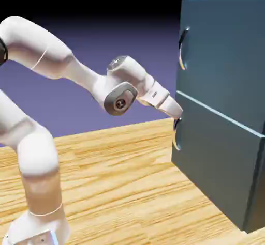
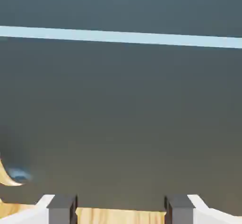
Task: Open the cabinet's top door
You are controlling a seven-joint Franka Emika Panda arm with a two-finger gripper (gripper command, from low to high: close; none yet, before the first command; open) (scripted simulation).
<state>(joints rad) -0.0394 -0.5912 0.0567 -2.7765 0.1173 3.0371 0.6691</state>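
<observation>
Cabinet (image 1: 227,109): standing on the wooden table (image 1: 119,177) at the exterior view's right, rising taller than the arm; its front is facing the robot and is filling nearly the whole hand view.
Top door (image 1: 222,52): sitting shut, flush with the cabinet front, above the pale seam (image 2: 121,37) that is dividing the two panels.
Top handle (image 1: 182,47): curving out from the upper panel's near edge, well above the gripper and untouched.
Lower handle (image 1: 177,134): showing just below the gripper in the exterior view; a curved sliver at the hand view's lower left edge is probably this one.
Arm (image 1: 62,63): reaching down at a slant toward the cabinet, the wrist pointing at the front near the seam.
Gripper (image 1: 176,109): hovering close to the cabinet front at about seam height, jaws standing spread with nothing between them; contact with the panel cannot be told.
Fingertips (image 2: 62,206): showing grey at the hand view's bottom, set apart, with only table wood and dark panel between.
Step in hand: judging it as the approach, with the door not yet started.
Doing it well: the hand is sitting too low, so raising it along the front to the upper handle, keeping the jaws spread, centring the curved bar between the fingers before closing, and avoiding the lower handle.
</observation>
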